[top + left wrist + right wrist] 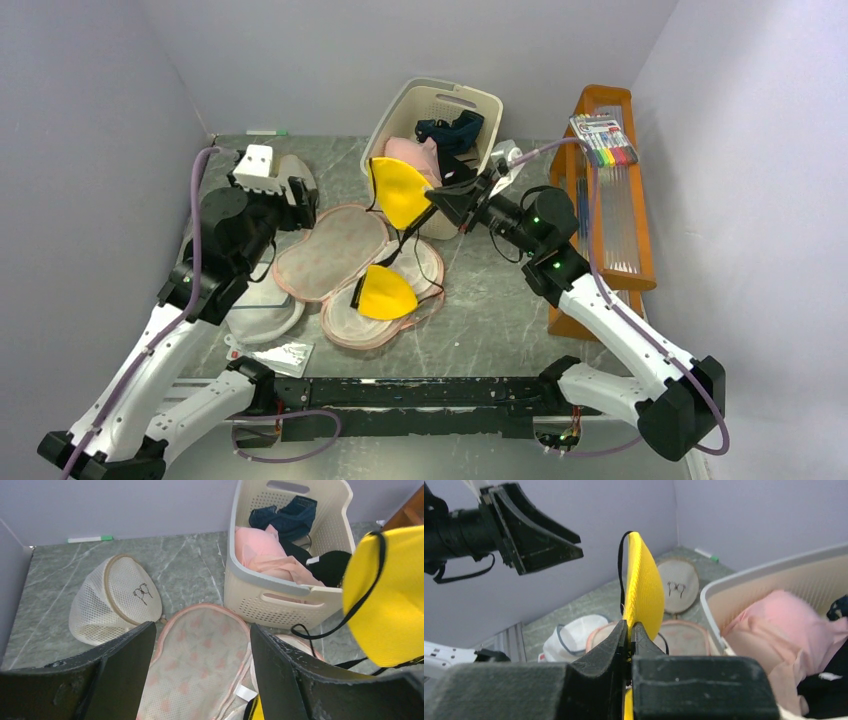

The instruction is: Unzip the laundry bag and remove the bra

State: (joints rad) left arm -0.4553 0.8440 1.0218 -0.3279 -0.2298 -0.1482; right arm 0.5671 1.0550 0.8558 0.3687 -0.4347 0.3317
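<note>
Clamps, at the right gripper (630, 630), flat black jaws tight on the thin edge of one padded yellow cup of the bra (642, 590), raised on edge beside the basket (395, 118). Trails thin black straps down to the second cup, smooth and domed, resting on the laundry bag (335, 250). Lies opened out flat on the grey marbled table (500, 300): peach mesh in oval lobes, pink binding. Hovers at the bag's left lobe with the left gripper (201, 626), wedge-shaped jaws spread, holding nothing. Inside the perforated cream plastic basket: soft pink garment (412, 152), dark navy garment (450, 130). Beyond the left gripper: beige round mesh bag (117, 597), brown-rimmed.
</note>
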